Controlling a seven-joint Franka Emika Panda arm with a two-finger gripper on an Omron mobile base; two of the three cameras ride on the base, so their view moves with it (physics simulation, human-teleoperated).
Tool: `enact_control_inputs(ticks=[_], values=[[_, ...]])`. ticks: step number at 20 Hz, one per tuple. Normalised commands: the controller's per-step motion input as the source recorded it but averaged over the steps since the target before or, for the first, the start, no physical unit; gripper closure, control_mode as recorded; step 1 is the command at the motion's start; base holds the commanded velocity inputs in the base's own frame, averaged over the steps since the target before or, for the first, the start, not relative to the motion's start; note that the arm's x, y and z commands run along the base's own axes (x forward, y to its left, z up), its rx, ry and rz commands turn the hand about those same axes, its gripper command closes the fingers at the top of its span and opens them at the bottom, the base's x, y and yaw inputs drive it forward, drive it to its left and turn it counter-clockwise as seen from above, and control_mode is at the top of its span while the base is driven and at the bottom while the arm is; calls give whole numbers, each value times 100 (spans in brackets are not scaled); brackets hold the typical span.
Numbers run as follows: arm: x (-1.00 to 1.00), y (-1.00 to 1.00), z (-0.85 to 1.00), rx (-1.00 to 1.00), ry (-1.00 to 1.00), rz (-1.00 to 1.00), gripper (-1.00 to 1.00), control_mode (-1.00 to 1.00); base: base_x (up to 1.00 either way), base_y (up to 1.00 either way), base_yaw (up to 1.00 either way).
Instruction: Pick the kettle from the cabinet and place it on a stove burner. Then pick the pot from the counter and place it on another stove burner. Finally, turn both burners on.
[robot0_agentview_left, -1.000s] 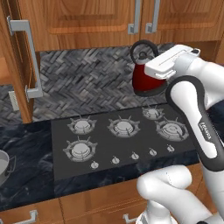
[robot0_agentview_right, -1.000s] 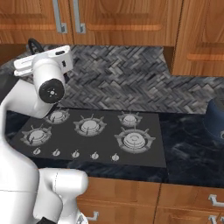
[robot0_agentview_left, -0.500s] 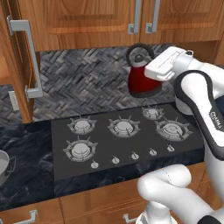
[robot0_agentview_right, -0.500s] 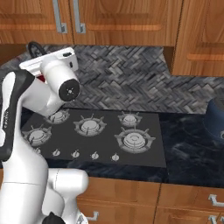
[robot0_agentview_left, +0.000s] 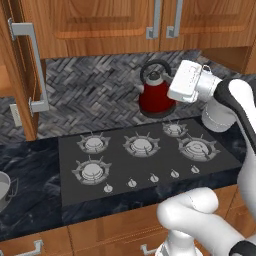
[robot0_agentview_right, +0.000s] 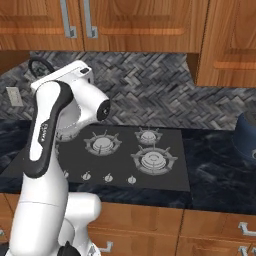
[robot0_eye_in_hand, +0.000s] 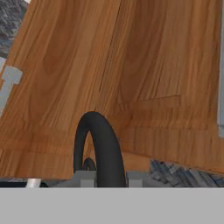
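Kettle carried by its handle above the cooktop's back edge.
At nine o'clock, the pot sits on the counter, contents unseen. At one o'clock the gripper is clamped tight on the kettle's loop handle; it could swing, land off a burner and tip.

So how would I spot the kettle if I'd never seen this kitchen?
Find the dark grey cooktop set into the black counter. Above its back right burner, against the herringbone wall, hangs the kettle, held in the white arm's gripper. It is the only red thing, squat, with a black loop handle.
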Motion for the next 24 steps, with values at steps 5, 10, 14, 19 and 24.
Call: enact_control_inputs(ticks=[5,10,14,19,24], values=[[0,13,-19,0,-3,22,100,-100,0,0,0],[3,17,-18,0,-1,20,100,-100,0,0,0],[13,22,-13,1,0,16,100,-100,0,0,0],[16,22,-13,1,0,14,100,-100,0,0,0],[24,19,-13,2,0,12,100,-100,0,0,0]])
